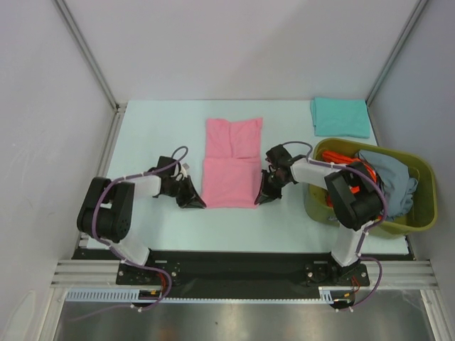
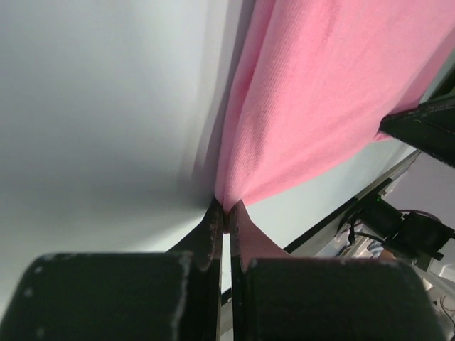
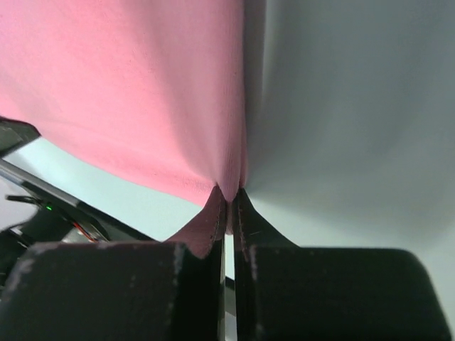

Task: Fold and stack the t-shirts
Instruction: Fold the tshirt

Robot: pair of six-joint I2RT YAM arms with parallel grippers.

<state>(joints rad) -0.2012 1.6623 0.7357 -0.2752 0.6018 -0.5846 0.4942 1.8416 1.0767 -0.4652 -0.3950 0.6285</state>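
Observation:
A pink t-shirt (image 1: 232, 162) lies flat in the middle of the table, sleeves folded in. My left gripper (image 1: 193, 202) is shut on its near left corner; in the left wrist view the pink t-shirt (image 2: 313, 99) is pinched between the tips of the left gripper (image 2: 227, 211). My right gripper (image 1: 264, 198) is shut on the near right corner, where the pink t-shirt (image 3: 142, 92) is caught in the right gripper (image 3: 231, 197). A folded teal t-shirt (image 1: 340, 117) lies at the far right. Orange-red (image 1: 343, 158) and grey-blue (image 1: 393, 177) t-shirts fill the basket.
An olive-green plastic basket (image 1: 425, 213) stands at the right edge of the table, close beside my right arm. Grey walls enclose the table on three sides. A black rail (image 1: 227, 264) runs along the near edge.

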